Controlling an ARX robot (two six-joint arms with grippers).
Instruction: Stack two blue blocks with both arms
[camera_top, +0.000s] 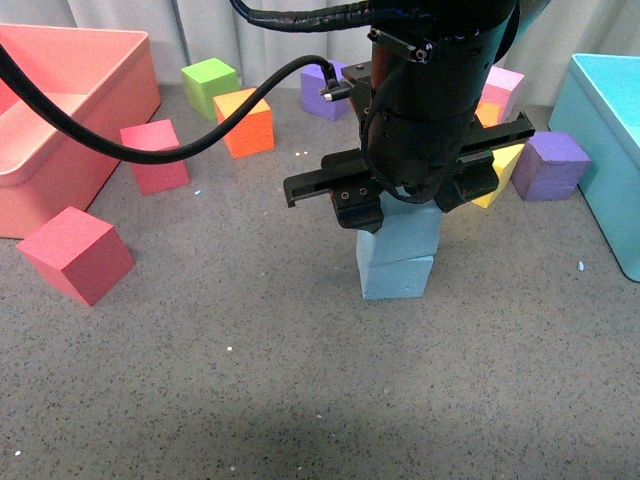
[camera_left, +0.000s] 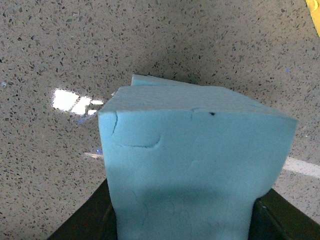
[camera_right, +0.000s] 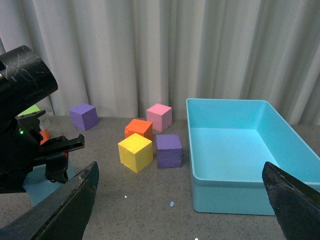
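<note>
Gripping the upper blue block (camera_top: 405, 232) between its two black fingers, the left end effector (camera_top: 408, 205) hung low over the middle of the table (camera_top: 200, 380), a grey, speckled, stone-like surface. That block, a matte sky-blue foam cube, sat on top of the lower blue block (camera_top: 397, 277), turned slightly so their edges did not line up. The left wrist view showed the held cube's grainy face (camera_left: 195, 170) marked with shallow creases and a small dark nick. It filled the gap between the fingers, and a corner of the cube beneath (camera_left: 150, 81) peeked out behind it. The right end effector (camera_right: 177, 220) was released and held nothing, its broad black fingers (camera_right: 70, 205) spread wide apart, well away from the stack. Around the table lay more foam cubes: two red ones (camera_top: 77, 254) (camera_top: 154, 156) near a smooth, square-cornered pink bin (camera_top: 120, 110), a green one (camera_top: 210, 86), an orange one (camera_top: 246, 121) and a purple one (camera_top: 550, 165). A yellow cube (camera_right: 135, 152) and a pink cube (camera_right: 159, 116) lay near a glossy, rounded-rim light-blue bin (camera_right: 230, 192). Pale pleated curtains (camera_right: 150, 50) hung behind.
</note>
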